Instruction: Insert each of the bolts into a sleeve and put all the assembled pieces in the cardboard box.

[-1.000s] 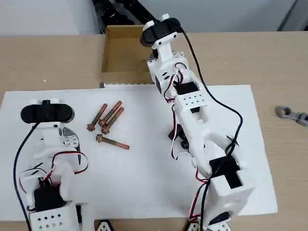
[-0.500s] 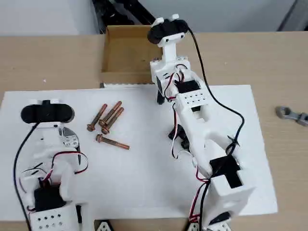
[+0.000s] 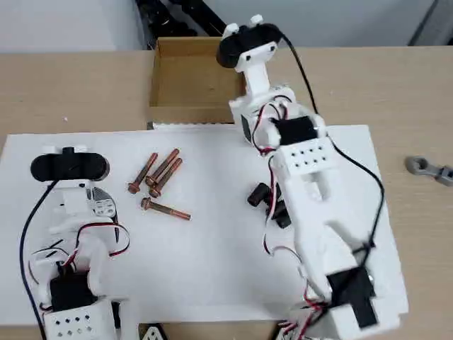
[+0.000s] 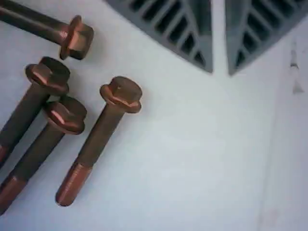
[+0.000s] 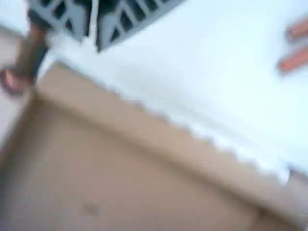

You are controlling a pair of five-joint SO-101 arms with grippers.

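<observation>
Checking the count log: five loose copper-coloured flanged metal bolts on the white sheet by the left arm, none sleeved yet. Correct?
Four, not five. The left wrist view shows four copper-coloured flanged metal bolts lying loose on the white sheet, none sleeved; the high view counts the same.

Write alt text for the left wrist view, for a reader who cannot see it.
Four copper-coloured bolts lie loose on a white sheet. Three are close together and roughly parallel, and the fourth bolt lies at an angle beside their hex heads. The left gripper is near the bolts and touches none of them.
</observation>
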